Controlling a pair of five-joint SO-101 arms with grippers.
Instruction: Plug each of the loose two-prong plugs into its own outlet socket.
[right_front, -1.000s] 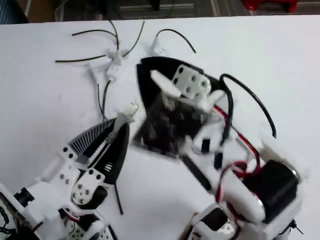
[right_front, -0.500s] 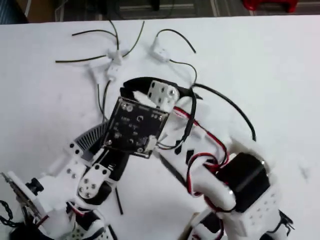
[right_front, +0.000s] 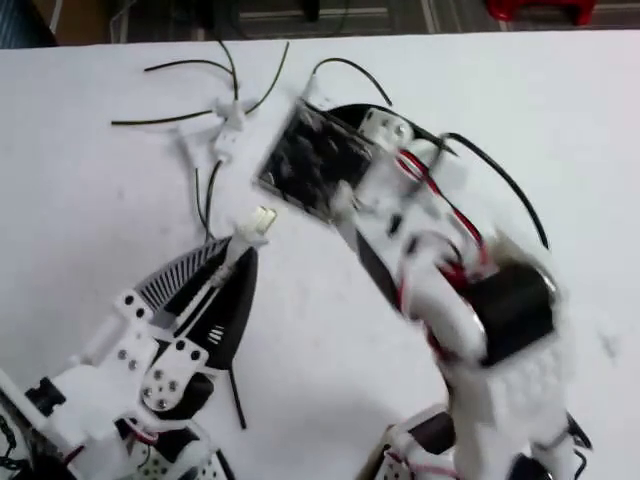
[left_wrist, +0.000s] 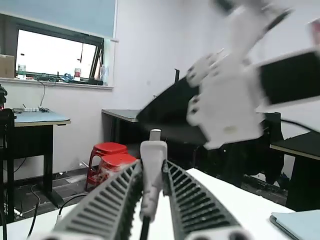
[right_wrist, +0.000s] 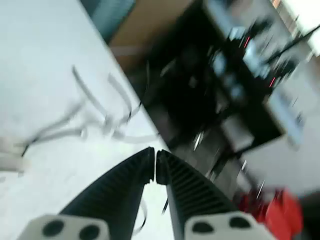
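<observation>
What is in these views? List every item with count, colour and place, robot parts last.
plug: one, white, clamped in the left gripper, its prong end past the fingertips.
connectors: a joined cluster, count unclear, white, on the far left of the table.
wires: several, black, fanning out from the connectors.
table: one, white, under both arms.
stools: two, red, on the floor of the room behind.
left gripper: one, black fingers, shut on the plug, over the table's near left.
right gripper: one, black fingers, shut and empty, above the table near the wires.
</observation>
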